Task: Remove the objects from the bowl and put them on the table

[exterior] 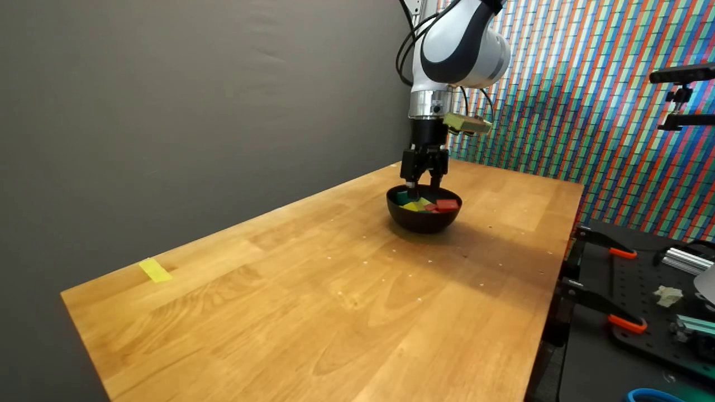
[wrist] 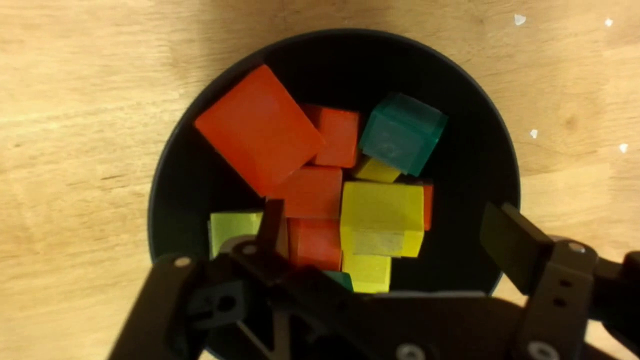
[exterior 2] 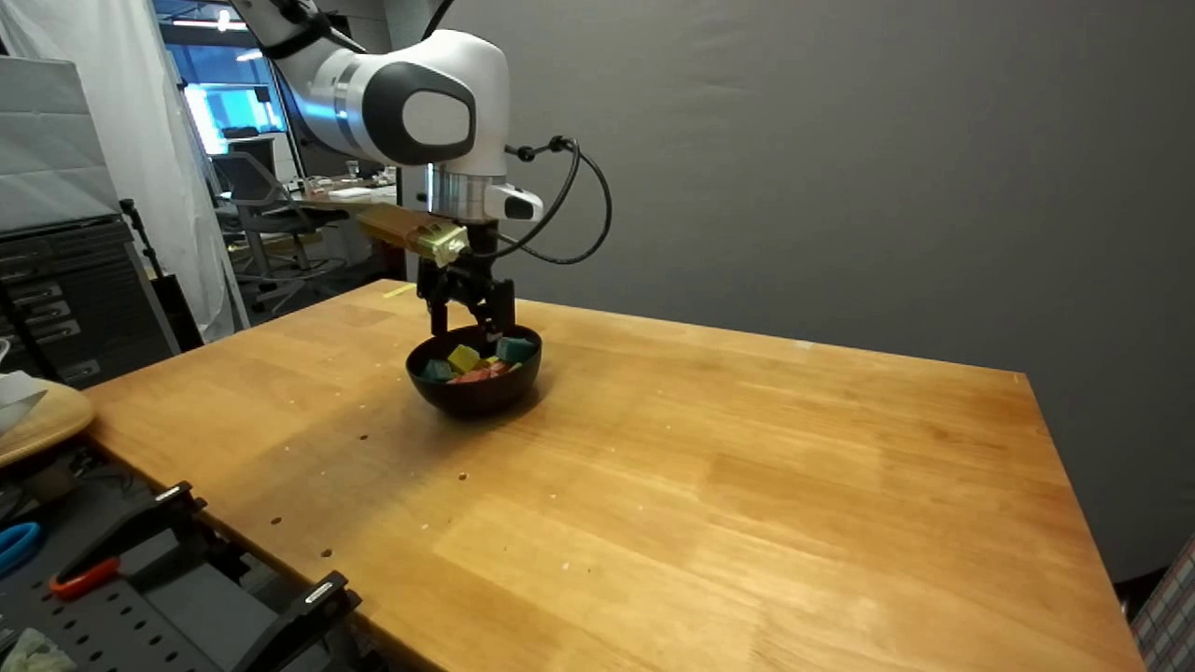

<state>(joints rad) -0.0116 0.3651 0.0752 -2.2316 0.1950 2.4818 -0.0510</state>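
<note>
- The background is largely filled by a grey wall [exterior: 223, 111] in both exterior views.
- The light-brown wooden table [exterior: 268, 312] is darkened by a shadow [exterior: 483, 251] beside the black bowl [exterior: 420, 225].
- The white-and-black arm [exterior 2: 439, 121] is bent, and its end is pointed straight down over the bowl.
- The bowl is set upright on the table; inside it the toy blocks [exterior 2: 437, 371] are heaped.
- The gripper [exterior: 424, 190] is positioned at the bowl's mouth with its jaws set well apart; in the wrist view the yellow block [wrist: 382, 210] is framed between them, with room left on both sides.
- A red block [wrist: 260, 132], seen largest in the wrist view, is lodged near the rim and lapped over smaller-looking red blocks [wrist: 306, 194].
- The yellow block is laid over others near the middle of the heap.
- A green block [wrist: 402, 137] is tilted, and another yellow block [wrist: 377, 171] is partly covered by it.
- A yellow-green block [wrist: 231, 227] is partly hidden behind one jaw; whether they are touching cannot be told.
- White flecks [wrist: 520, 20] are scattered on the table.
</note>
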